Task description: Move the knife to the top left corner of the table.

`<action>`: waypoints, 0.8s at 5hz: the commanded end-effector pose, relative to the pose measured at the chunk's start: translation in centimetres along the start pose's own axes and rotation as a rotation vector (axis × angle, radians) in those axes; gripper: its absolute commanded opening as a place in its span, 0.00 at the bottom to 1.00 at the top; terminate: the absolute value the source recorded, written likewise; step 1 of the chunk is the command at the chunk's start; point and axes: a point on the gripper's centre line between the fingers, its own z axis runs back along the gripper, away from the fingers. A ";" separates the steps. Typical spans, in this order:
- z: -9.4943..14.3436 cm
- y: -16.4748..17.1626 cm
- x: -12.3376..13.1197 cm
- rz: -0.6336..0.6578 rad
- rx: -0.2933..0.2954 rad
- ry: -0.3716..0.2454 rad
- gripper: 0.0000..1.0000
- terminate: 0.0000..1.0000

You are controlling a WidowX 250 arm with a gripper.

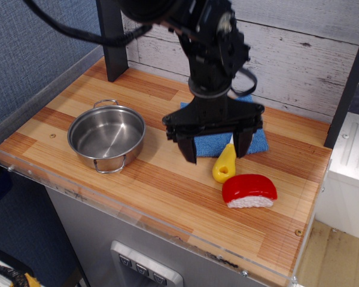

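The knife (224, 165) lies on the wooden table (96, 89), its yellow handle pointing at the front edge and its white blade mostly hidden behind my gripper. My black gripper (215, 149) is open and low over the knife, one finger left of the handle and one at its right side near the blade. The fingers straddle the knife without closing on it. The blade end rests on the blue cloth (260, 140).
A steel pot (106, 137) stands at the left middle. A red-and-white sushi toy (249, 191) lies just right of the knife handle. A black post (112, 39) stands at the table's far left corner. A clear acrylic rim (42, 173) edges the table.
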 end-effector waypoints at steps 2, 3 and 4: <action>-2.3 -2.3 0.5 -0.024 -0.036 0.015 1.00 0.00; -3.2 -2.5 0.4 -0.024 -0.031 0.030 1.00 0.00; -3.7 -2.5 0.3 -0.028 -0.027 0.041 0.00 0.00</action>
